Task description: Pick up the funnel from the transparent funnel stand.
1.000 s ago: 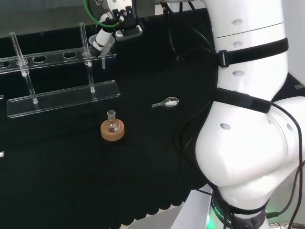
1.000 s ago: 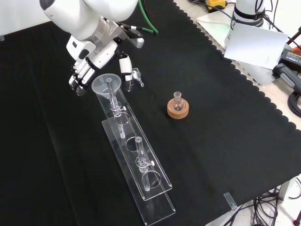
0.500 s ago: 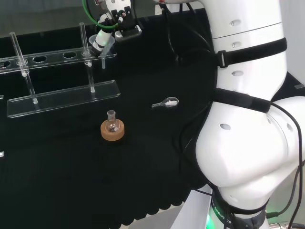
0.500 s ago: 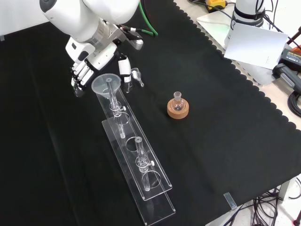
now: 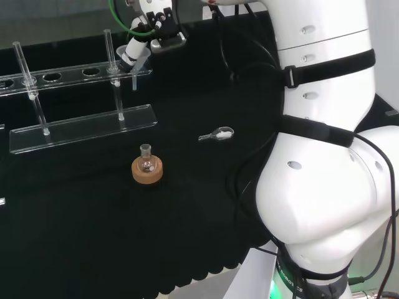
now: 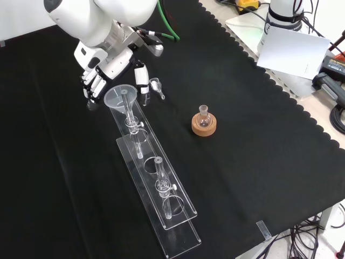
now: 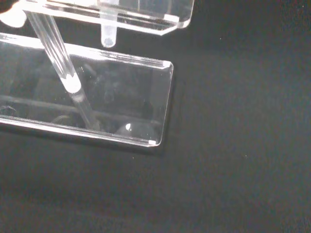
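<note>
The clear funnel (image 6: 119, 96) sits in the end hole of the transparent stand (image 6: 173, 218), its stem hanging through the top plate. My hand (image 6: 100, 70) is at that end of the stand, with bent fingers (image 6: 90, 95) to the funnel's left and the thumb (image 6: 142, 82) to its right in the front view. The funnel's bowl lies between them with small gaps showing. In the head view the hand (image 5: 133, 49) is against the funnel (image 5: 141, 60) above the stand (image 5: 81, 129). The wrist view has the funnel's stem tip (image 7: 108, 37) over the stand's base plate (image 7: 121, 104).
A small round flask (image 6: 203, 114) stands on a cork ring (image 6: 205, 128) to the stand's right in the front view. A small clear scoop (image 6: 158, 86) lies near the thumb. Upright clear posts (image 6: 160, 171) rise from the stand. The arm's white links (image 5: 324, 149) stand at the head view's right.
In the front view the hand has crept slightly down and left around the funnel. The funnel still sits in the stand.
</note>
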